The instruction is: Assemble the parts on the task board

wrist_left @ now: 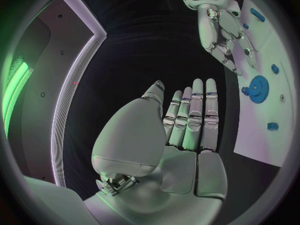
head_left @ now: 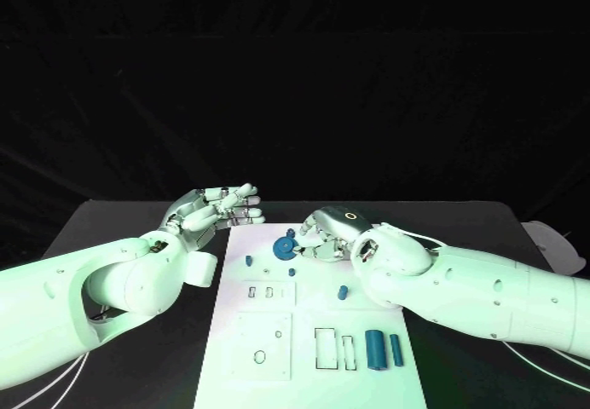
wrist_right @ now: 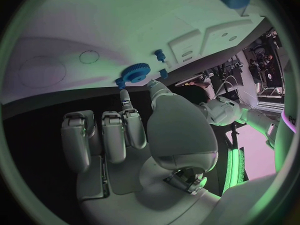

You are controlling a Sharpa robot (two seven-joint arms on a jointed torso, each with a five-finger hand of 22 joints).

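Observation:
The white task board (head_left: 308, 375) lies in the middle of the black table. A blue gear (head_left: 284, 246) (wrist_left: 257, 87) (wrist_right: 132, 72) sits near the board's far end. Small blue pegs (head_left: 247, 260) (head_left: 343, 293) stand further along the board, and two blue cylinders (head_left: 375, 349) lie near its front right. My right hand (head_left: 330, 232) (wrist_left: 225, 30) (wrist_right: 125, 135) hovers just right of the gear, its fingertips (wrist_right: 125, 96) close to the gear's rim and holding nothing. My left hand (head_left: 222, 207) (wrist_left: 187, 120) is raised by the board's far left corner, fingers straight and empty.
Rectangular and round recesses (head_left: 264, 341) mark the board's near half. Bare black table (head_left: 135, 221) lies on both sides of the board. A pale object (head_left: 553, 247) sits at the table's right edge.

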